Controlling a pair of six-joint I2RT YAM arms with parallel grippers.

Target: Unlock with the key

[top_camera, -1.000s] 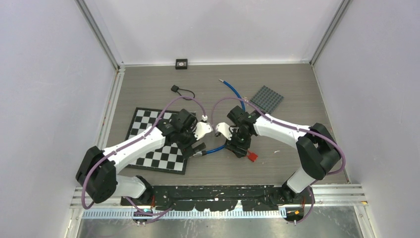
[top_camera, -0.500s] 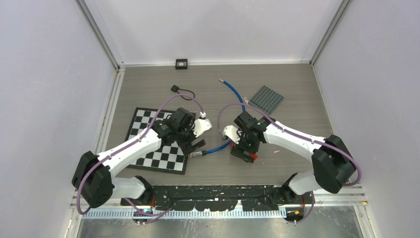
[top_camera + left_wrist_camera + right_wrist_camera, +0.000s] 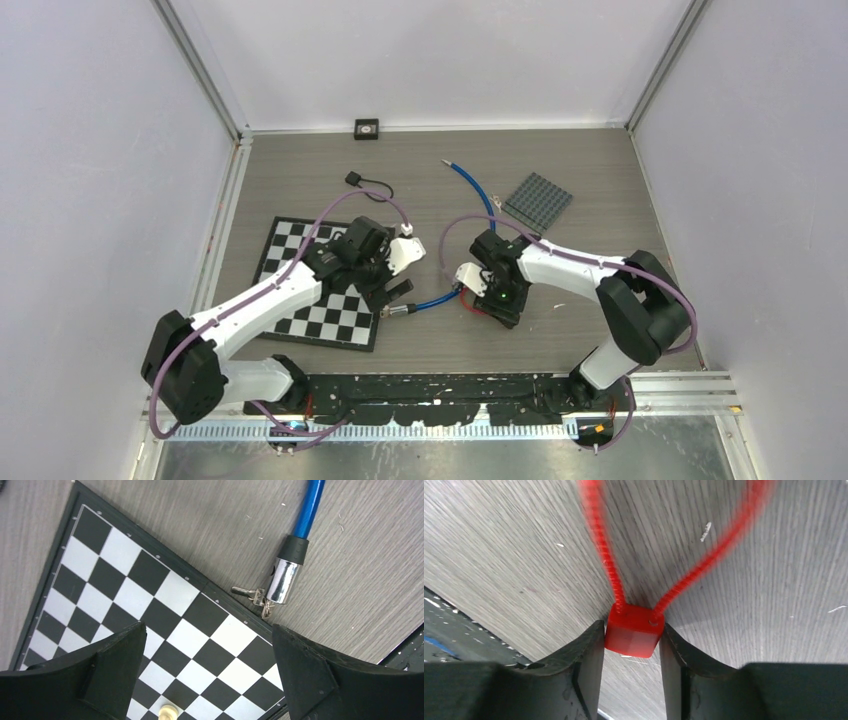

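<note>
Keys [image 3: 250, 592] lie upper centre of the left wrist view, shafts pointing left from the chrome lock end [image 3: 280, 580], ahead of the wide-spread left gripper [image 3: 207, 640]; right gripper [image 3: 631, 629] is closing on a small red block [image 3: 632, 639].

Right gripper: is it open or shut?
The right gripper is not yet shut: its black fingers are closing on both sides of the small red plastic block.

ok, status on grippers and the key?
Left gripper open over chessboard edge. Right gripper closing on red block. Keys at blue cable's chrome end, untouched. Nothing blocking them.
</note>
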